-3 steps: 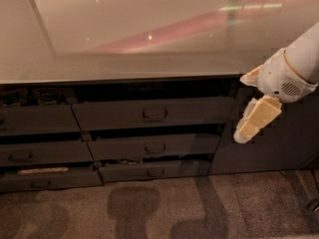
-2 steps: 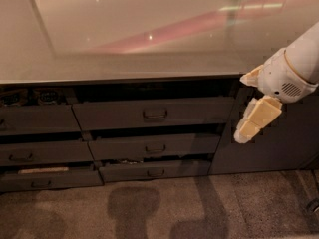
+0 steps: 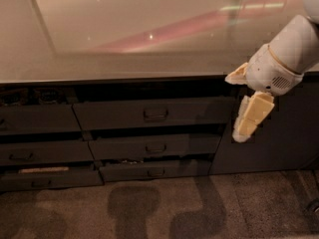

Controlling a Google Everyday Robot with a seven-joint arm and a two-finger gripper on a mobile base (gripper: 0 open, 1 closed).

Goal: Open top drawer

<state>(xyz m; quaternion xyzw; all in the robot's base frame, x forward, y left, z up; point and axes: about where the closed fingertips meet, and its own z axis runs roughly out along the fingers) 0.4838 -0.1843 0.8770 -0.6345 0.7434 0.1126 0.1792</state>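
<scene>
The top drawer (image 3: 114, 114) is the widest dark grey front, just under the counter edge, with a small loop handle (image 3: 155, 114) at its centre. A dark gap shows between its top and the counter. My gripper (image 3: 240, 103) hangs on the white arm at the right, beside the drawer's right end and well to the right of the handle. Its two cream fingers (image 3: 251, 116) are spread apart and hold nothing. It touches no drawer.
Two narrower drawer fronts (image 3: 154, 147) with like handles sit below the top drawer, and more drawers (image 3: 35, 121) are stacked at the left. A dark cabinet door (image 3: 284, 133) is behind the gripper. The glossy counter top (image 3: 124, 44) lies above, brown carpet (image 3: 159, 208) below.
My gripper has shifted slightly to the left. The drawers have not moved.
</scene>
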